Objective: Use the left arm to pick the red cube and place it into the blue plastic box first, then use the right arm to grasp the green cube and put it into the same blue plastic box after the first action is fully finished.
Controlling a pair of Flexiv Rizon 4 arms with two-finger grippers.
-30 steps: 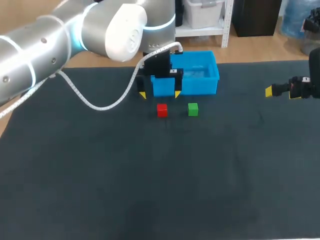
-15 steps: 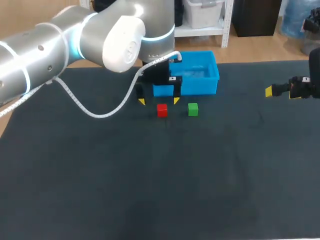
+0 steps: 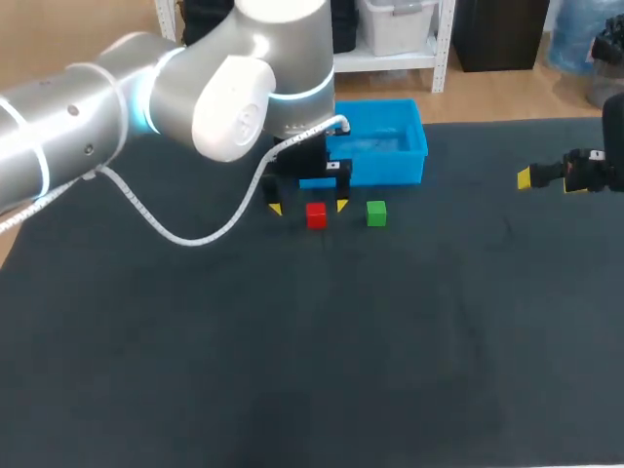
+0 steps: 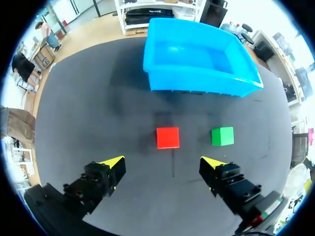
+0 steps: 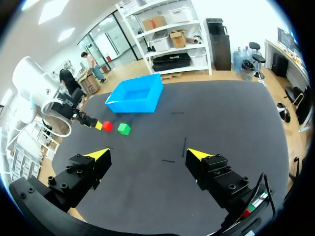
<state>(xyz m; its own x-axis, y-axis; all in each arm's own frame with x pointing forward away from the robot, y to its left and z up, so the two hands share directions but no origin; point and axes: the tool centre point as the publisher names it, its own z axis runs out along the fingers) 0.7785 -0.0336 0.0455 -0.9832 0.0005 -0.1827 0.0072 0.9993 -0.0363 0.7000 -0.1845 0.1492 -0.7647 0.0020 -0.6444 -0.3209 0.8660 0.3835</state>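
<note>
The blue plastic box (image 3: 385,171) shows only its bare floor; the red cube (image 3: 316,214) lies on the table (image 3: 292,370) outside its front wall at 7 o'clock, with the green cube (image 3: 376,213) at the red one's 3 o'clock. The left gripper (image 4: 162,162) hangs with fingers spread wide, flanking the red cube without touching it. The right gripper (image 5: 147,154), fingers apart and holding nothing, sits well off at 3 o'clock.

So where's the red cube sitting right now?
In the head view the red cube lies on the table just in front of the blue plastic box, left of the green cube, flanked by the open left gripper's yellow tips.
</note>
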